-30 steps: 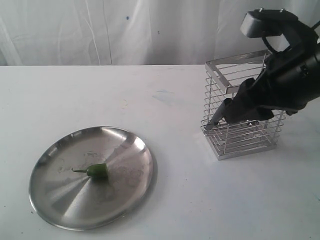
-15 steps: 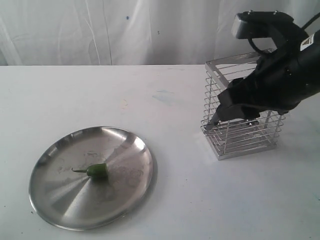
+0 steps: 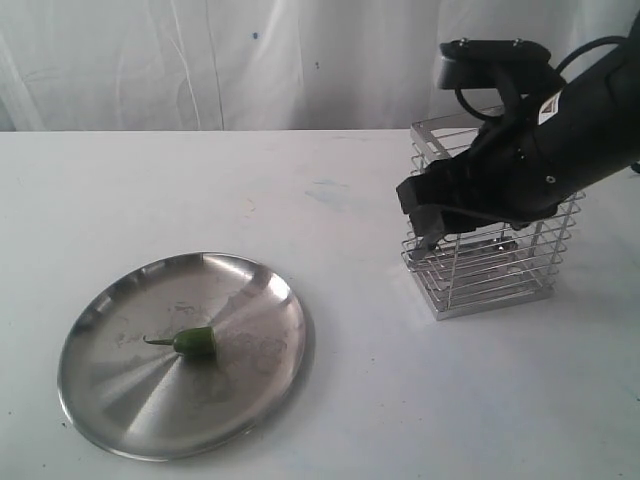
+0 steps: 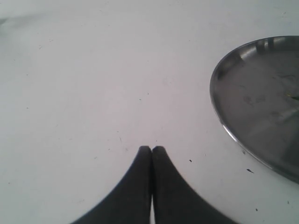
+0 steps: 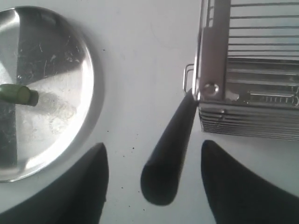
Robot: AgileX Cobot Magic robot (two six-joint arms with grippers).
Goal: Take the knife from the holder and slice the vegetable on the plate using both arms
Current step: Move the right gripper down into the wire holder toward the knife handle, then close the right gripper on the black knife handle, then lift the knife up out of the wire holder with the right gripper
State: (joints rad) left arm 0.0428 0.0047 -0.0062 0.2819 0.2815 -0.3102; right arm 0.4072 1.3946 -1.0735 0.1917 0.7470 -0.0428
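**Ext view.** Steel plate (image 3: pixel 255 300) at 7–8 o'clock on the white table (image 3: pixel 330 420). It holds one green chilli (image 3: pixel 197 343), near centre, stem to 9 o'clock. Wire holder (image 3: pixel 500 278) upright at 3 o'clock, well apart from plate. R gripper (image 3: pixel 430 228) hangs at the holder's 9 o'clock face, arm body covering the upper part of the cage. Contents of the holder can't be made out here; knife not clear. L gripper not in this view.

**L wrist view.** L gripper (image 4: pixel 152 150) pinched tight, fingers pressed together, nothing btwn them, over bare table (image 4: pixel 84 84). Plate (image 4: pixel 254 88) edge near, not touching.

**R wrist view.** Holder (image 5: pixel 243 56) w/ flat rim and horiz bars. Knife (image 5: pixel 176 128) leans out at its corner: black handle only, blade hidden. R gripper (image 5: pixel 154 145) spread wide, one finger either side of the handle, gap showing on both sides, no contact. Plate (image 5: pixel 60 51) beyond, chilli (image 5: pixel 18 94) lying in it.
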